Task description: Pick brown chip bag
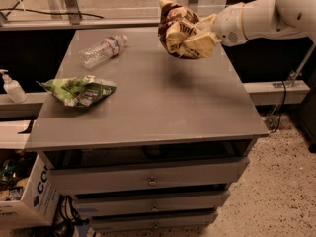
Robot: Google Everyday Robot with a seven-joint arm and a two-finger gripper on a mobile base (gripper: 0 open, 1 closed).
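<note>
The brown chip bag (178,27) is crumpled, dark brown on top and tan-yellow below with dark lettering. It hangs in the air above the far right part of the grey cabinet top (148,102). My gripper (203,33) comes in from the right on a white arm and is shut on the bag, with its tan fingers (206,42) wrapped against the bag's right side. A faint shadow of the bag lies on the surface beneath it.
A flattened green bag (78,90) lies near the left edge. A clear plastic water bottle (102,50) lies on its side at the back left. A soap dispenser (12,87) stands on a ledge at left. Drawers sit below the top, a cardboard box (24,201) at lower left.
</note>
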